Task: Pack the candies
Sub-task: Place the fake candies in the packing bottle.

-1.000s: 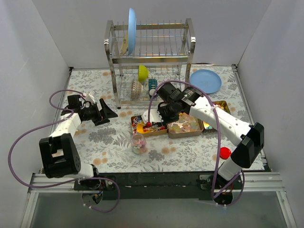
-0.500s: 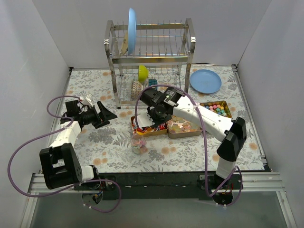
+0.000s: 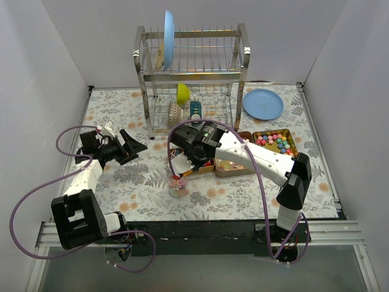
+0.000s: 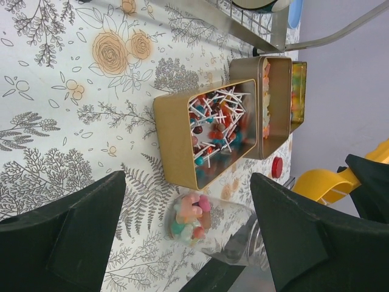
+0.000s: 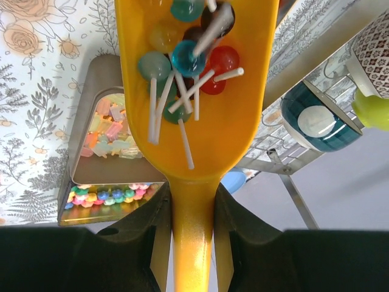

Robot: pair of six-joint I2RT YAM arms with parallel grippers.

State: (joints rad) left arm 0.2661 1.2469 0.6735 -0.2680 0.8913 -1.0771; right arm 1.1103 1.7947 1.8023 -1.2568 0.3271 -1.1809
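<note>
Several candies (image 5: 188,58) on sticks lie in the scoop (image 5: 252,109) just ahead of your right gripper (image 5: 193,210), which clamps its handle. Your left gripper (image 4: 187,182) stands wide, holding nothing, with the jar (image 4: 203,225) and a tin (image 4: 176,146) ahead of it.

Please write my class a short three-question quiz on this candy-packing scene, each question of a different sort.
1. True or false: the left claw is shut.
2. What lies in the yellow scoop that the right claw grips? A) lollipops B) marbles C) spoons
3. Fill in: in the left wrist view, ___ open tins stand side by side next to the clear jar.
Key: 1 false, it is open and empty; 2 A; 3 three.
</note>
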